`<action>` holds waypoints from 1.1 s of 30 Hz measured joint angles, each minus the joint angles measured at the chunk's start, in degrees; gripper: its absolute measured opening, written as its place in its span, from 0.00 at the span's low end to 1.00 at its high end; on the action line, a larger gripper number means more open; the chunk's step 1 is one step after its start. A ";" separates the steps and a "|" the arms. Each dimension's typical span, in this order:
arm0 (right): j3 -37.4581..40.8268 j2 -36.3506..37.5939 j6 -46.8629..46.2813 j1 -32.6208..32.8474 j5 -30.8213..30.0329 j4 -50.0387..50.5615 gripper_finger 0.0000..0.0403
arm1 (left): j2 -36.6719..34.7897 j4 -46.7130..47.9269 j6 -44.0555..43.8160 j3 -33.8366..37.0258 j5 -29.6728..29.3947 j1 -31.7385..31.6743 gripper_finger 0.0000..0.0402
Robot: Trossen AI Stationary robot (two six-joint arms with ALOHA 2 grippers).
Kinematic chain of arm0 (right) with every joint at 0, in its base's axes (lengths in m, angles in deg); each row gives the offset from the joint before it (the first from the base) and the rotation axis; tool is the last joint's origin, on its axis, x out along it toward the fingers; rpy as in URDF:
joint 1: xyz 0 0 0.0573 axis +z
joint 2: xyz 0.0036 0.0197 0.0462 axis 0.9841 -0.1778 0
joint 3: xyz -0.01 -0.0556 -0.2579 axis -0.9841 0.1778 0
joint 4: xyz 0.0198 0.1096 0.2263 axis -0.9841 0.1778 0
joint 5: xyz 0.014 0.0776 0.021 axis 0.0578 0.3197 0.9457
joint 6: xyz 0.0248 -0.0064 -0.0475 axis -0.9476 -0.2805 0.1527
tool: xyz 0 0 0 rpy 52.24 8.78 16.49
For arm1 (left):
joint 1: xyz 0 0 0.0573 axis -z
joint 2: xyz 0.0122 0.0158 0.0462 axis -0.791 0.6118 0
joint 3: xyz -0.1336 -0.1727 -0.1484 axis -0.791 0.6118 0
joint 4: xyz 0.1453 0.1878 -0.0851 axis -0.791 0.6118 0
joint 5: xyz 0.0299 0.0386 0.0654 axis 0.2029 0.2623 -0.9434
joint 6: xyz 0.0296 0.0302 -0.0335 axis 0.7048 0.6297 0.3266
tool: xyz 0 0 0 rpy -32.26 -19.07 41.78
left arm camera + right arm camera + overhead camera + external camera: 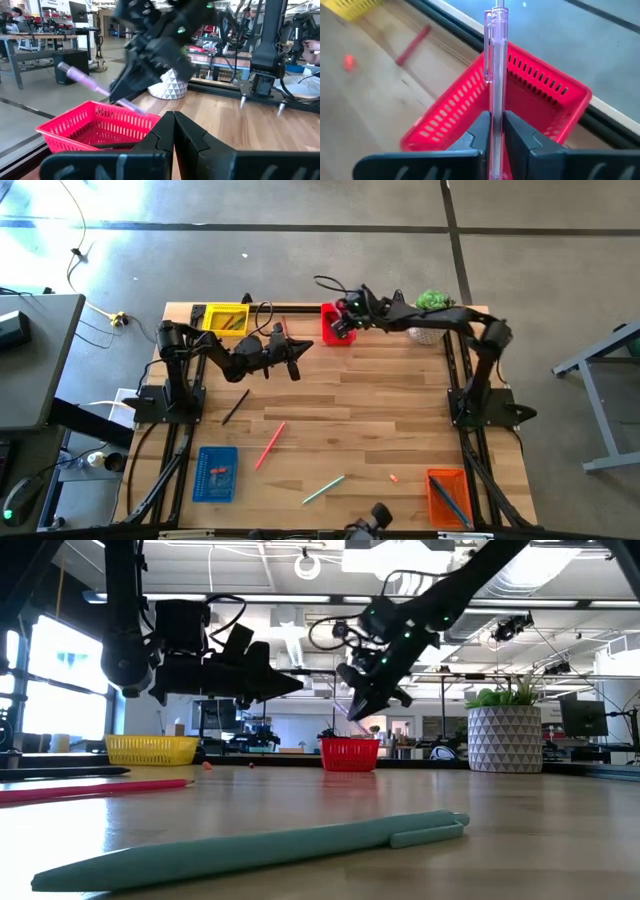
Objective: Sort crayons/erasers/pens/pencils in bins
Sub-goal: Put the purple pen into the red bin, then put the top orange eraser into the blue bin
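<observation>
Holding a lilac pen (496,65) clamped in its fingers over the red bin (335,330) at 12 o'clock, right gripper (345,320) nears drop-off; left gripper (292,358) fingers together; several items remain on bench (380,410).

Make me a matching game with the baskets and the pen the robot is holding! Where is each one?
Things:
1. yellow bin
2. blue bin
3. orange bin
4. purple pen

Places:
A. near edge of the table, right corner
B. clamped in the right tool, above the red bin
C. far edge, by the left arm
D. near edge, left side

Pairs: 1-C, 2-D, 3-A, 4-B
</observation>
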 joint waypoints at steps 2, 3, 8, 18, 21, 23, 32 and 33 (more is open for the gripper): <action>-3.63 -2.61 0.37 -0.35 -0.01 4.20 0.06 | 0.00 0.02 0.00 0.00 -0.01 0.00 0.00; -5.43 -3.88 0.58 -0.51 -0.15 6.50 0.06 | 0.00 0.02 0.01 0.00 0.00 0.00 0.00; -12.18 -8.80 1.22 -0.84 -0.25 13.42 0.06 | 0.00 0.05 0.02 0.00 0.00 0.00 0.00; -13.42 -11.17 1.26 -1.01 -0.27 15.40 0.13 | 0.00 0.42 0.02 0.00 0.00 0.00 0.00; -13.41 -11.17 1.26 -1.01 -0.28 15.30 0.21 | 0.00 0.42 0.02 0.00 0.00 0.00 0.00; -13.41 -11.17 1.82 -1.01 -0.31 15.24 0.26 | 0.00 0.42 0.02 0.00 0.01 0.00 0.00; -11.56 -4.12 14.04 0.38 -0.68 13.80 0.21 | 0.00 1.93 0.55 -0.02 0.02 0.00 0.00; -9.52 -2.77 15.85 0.66 -0.57 11.83 0.18 | 0.00 2.13 0.65 -0.02 0.02 0.00 0.00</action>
